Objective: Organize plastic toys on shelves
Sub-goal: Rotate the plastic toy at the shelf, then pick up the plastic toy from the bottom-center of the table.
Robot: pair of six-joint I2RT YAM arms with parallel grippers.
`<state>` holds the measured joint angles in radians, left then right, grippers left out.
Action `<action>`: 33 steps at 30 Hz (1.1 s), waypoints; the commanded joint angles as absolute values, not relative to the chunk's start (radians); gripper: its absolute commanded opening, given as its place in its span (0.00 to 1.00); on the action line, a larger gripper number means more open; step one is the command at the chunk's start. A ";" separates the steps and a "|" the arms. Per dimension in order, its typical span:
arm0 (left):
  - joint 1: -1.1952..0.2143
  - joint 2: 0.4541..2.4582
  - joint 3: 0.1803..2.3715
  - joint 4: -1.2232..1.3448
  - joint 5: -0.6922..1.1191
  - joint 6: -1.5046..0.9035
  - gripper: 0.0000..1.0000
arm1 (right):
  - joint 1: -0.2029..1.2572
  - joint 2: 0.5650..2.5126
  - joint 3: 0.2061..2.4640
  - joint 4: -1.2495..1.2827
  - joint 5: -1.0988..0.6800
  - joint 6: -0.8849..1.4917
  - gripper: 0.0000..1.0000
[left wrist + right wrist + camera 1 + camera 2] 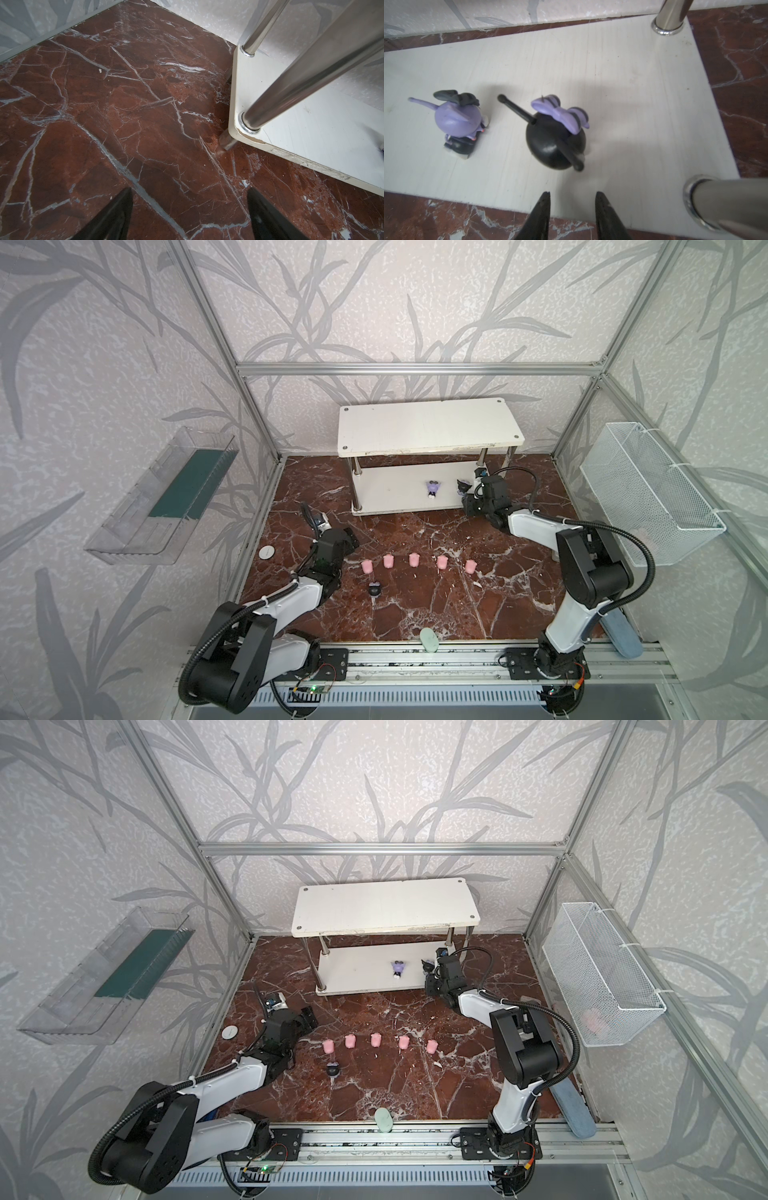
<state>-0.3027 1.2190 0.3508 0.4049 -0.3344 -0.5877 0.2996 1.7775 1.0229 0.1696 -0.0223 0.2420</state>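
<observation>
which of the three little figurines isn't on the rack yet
The black figurine on the marble table, in front of the leftmost pink pig. The purple figurine and the other black one stand on the rack's lower board.

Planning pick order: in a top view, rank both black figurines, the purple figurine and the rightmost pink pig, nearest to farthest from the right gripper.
1. Shelf black figurine, right before the right gripper.
2. Purple figurine, beside it.
3. Rightmost pink pig, on the table.
4. Table black figurine, near the left arm.
</observation>
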 commanded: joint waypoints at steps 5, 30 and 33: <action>-0.299 1.162 0.359 0.357 -0.313 -0.618 0.84 | 0.325 1.632 0.947 0.188 -0.088 0.255 0.38; -1.221 0.747 0.504 -0.735 -0.801 -1.078 0.88 | 0.501 1.141 0.552 0.128 -0.063 0.287 0.40; -1.321 0.811 0.517 -0.780 -0.828 -1.189 0.89 | 0.502 1.122 0.536 0.138 -0.075 0.297 0.41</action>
